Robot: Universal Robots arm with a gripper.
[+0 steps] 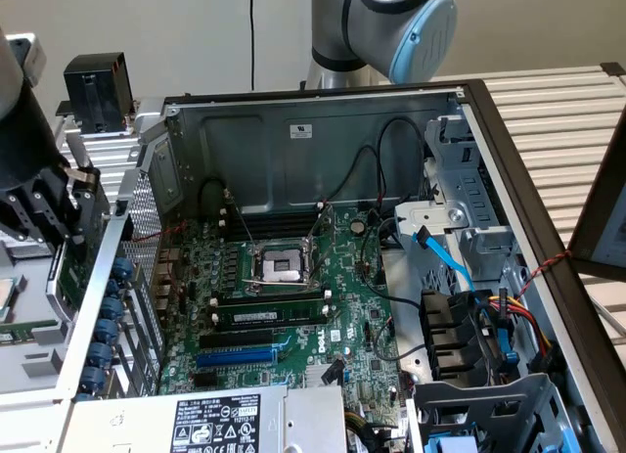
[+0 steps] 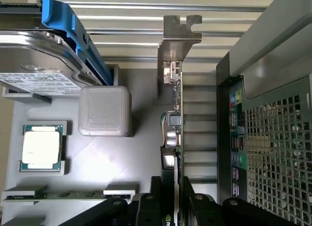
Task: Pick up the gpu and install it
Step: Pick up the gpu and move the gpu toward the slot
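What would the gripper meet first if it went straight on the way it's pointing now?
The gripper holds the gpu edge-on, so the card's bracket end would likely touch the grey tray first, right beside the computer case; depth is unclear.

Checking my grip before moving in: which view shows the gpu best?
The wrist view: the gpu runs edge-on out from between the gripper's fingers, metal bracket at its far end. In the exterior view a green sliver of it hangs under the gripper, outside the case on that view's left.
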